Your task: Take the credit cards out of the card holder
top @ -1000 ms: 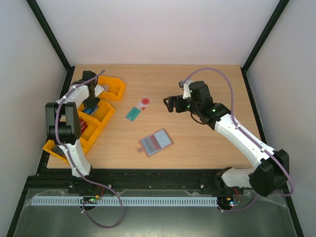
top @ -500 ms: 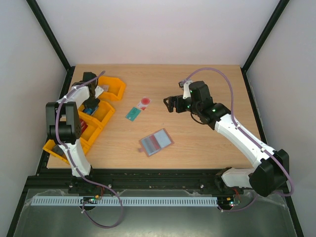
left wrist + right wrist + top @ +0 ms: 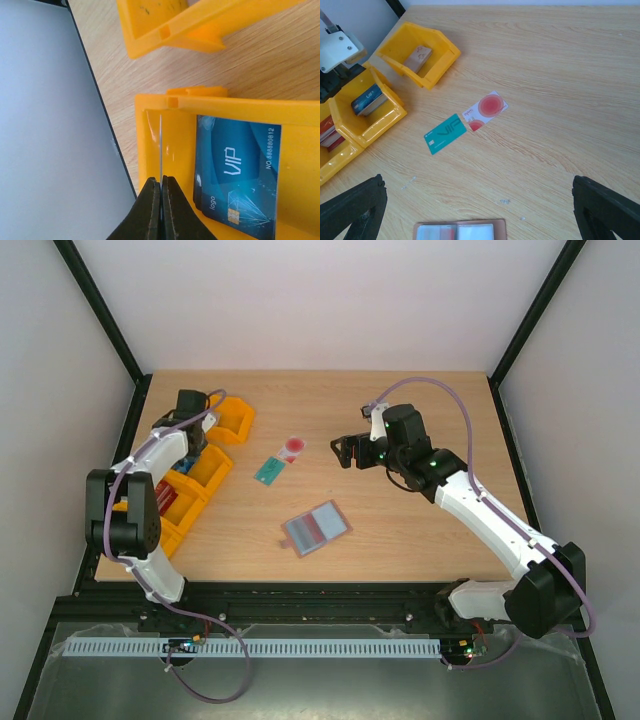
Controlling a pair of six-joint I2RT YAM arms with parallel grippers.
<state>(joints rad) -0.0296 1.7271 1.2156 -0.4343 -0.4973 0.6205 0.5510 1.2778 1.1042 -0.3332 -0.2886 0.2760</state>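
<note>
The black fingers [image 3: 146, 216] of the left gripper [image 3: 161, 200] are pressed tip to tip over the inner corner of an orange bin [image 3: 150, 145]. A thin pale line runs up from between them, edge-on against the bin wall; what it is cannot be told. Beside it in the same bin lies a blue card [image 3: 235, 175] printed "VIP". A second orange bin [image 3: 165, 25] sits just beyond, on the wooden table [image 3: 280, 70].

Across the table, the right gripper [image 3: 476, 190] hangs with its jaws spread wide and nothing between them, above the bare wood.

The two credit cards lie out on the table between the arms, well apart from either gripper: the teal-green card [image 3: 445, 133] face up, and the pale card [image 3: 486, 110] with its red round mark just beside it, corner to corner. The card holder [image 3: 316, 528] lies open and flat nearer the arm bases, its grey-blue inside up, apart from both cards.
</note>
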